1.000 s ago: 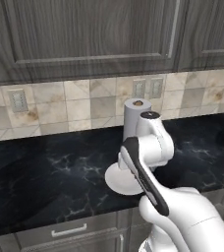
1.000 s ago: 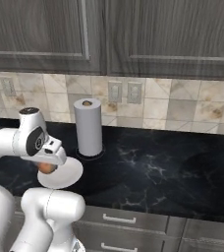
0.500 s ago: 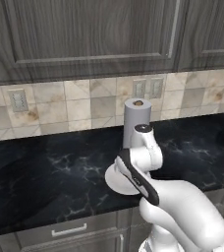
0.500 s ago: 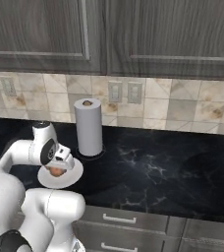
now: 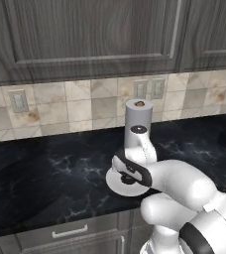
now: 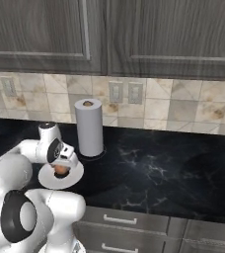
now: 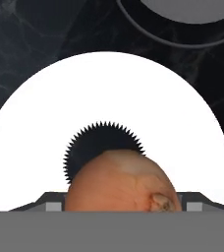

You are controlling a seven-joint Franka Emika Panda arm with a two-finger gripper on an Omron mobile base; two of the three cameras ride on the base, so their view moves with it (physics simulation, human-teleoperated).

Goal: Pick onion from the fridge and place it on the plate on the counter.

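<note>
So the pincer (image 6: 61,167) is low over the plate (image 6: 75,175) with the onion (image 6: 60,170) clamped between its tips. From the hand camera the onion (image 7: 121,181) sits right at the bottom, between the two tip ends, with a dark shadow under it falling near the middle of the plate (image 7: 182,123). I can't tell for sure if the onion is touching the dish or hanging just above it, though the shadow peeking out past it makes me think there's a small gap.

Going outward: the plate is straight below the pincer on the black marbled table (image 6: 159,173). Just past the plate, toward the wall, stands a paper towel roll (image 6: 89,127), close but not touching it. In the left base camera the arm hides only the far and right part of the plate (image 5: 116,184), with the rest showing.

My read: this is the placing step, nearly done. Next it needs to lower a touch if there is a gap, open up, then lift straight away. The onion's round, so it could roll a bit once released.
</note>
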